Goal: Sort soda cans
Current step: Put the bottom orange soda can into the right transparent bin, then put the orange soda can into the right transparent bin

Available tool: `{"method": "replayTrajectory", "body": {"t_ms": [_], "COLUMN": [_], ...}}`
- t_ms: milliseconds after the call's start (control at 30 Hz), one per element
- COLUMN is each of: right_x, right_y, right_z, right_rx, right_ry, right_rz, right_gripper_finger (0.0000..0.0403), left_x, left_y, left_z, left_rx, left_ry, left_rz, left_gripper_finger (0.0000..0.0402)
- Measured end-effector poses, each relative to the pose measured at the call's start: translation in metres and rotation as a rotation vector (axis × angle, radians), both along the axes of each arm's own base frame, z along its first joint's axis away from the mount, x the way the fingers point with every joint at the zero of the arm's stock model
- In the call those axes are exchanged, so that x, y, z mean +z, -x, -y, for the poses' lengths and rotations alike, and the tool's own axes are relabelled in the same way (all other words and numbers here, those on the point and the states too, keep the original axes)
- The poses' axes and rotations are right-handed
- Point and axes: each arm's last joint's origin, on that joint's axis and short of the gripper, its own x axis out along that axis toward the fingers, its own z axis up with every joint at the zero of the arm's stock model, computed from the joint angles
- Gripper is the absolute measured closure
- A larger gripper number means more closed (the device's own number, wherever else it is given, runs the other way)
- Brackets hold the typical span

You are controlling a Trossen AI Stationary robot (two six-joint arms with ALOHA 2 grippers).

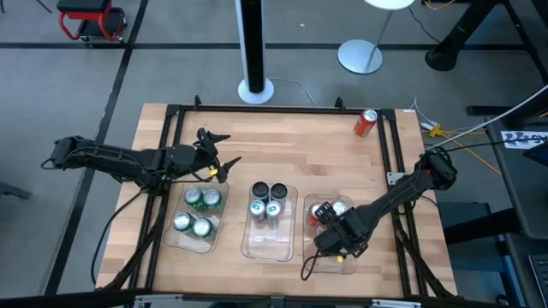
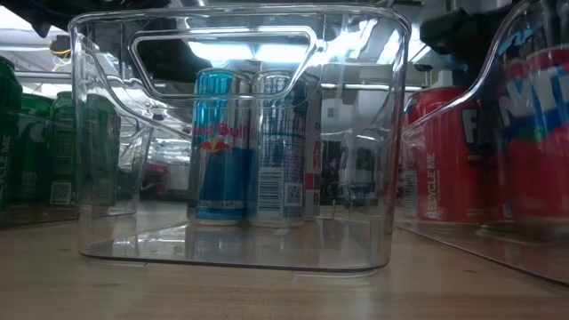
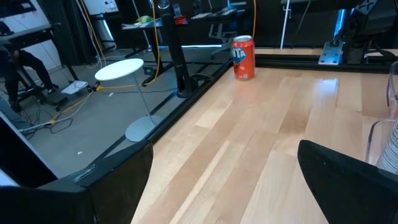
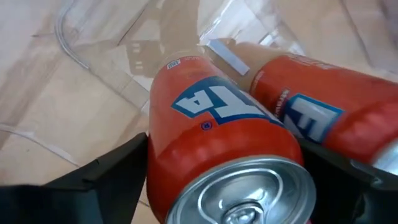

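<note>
Three clear trays stand in a row on the wooden table. The left tray [image 1: 193,242] holds several green cans [image 1: 203,198], and the middle tray [image 1: 267,246] holds several silver-blue cans [image 2: 222,147]. The right tray [image 1: 334,263] holds red cans [image 1: 340,208]. My right gripper [image 1: 338,233] points down into the right tray, its fingers spread on either side of an upright red can [image 4: 217,130] that stands beside another red can [image 4: 323,124]. One more red can [image 1: 366,122] stands alone at the table's far right. My left gripper [image 1: 221,158] waits open, just beyond the green cans. My right gripper comes from above, pointing down, with one finger [image 4: 112,177] on each side of the red can's upper wall [image 4: 163,155]. I cannot tell whether the fingers touch the wall. The can stands upright in the right tray.
A black frame [image 1: 175,115] runs around the tabletop. Bare wood lies across the far half of the table [image 3: 261,124], between the trays and the lone red can [image 3: 243,57]. Beyond the far edge stand a lamp base [image 1: 360,56] and a white post [image 1: 253,43].
</note>
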Motion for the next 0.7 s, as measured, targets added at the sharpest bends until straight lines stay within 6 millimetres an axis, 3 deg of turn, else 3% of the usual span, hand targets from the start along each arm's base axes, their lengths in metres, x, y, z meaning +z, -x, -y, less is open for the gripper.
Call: {"method": "replayTrajectory", "body": {"t_ms": [333, 700], "right_x": [0.0, 0.049], "right_y": [0.002, -0.002], "right_z": [0.0, 0.003], "right_rx": [0.001, 0.016], "right_ry": [-0.025, -0.002], "right_rz": [-0.023, -0.004], "right_gripper_finger": [0.0034, 0.0032], "left_x": [0.0, 0.0], "left_y": [0.0, 0.0], "left_z": [0.0, 0.0], "left_rx": [0.0, 0.0], "left_ry": [0.0, 0.002], "left_rz": [0.0, 0.0], "left_gripper_finger": [0.0013, 0.0013]}}
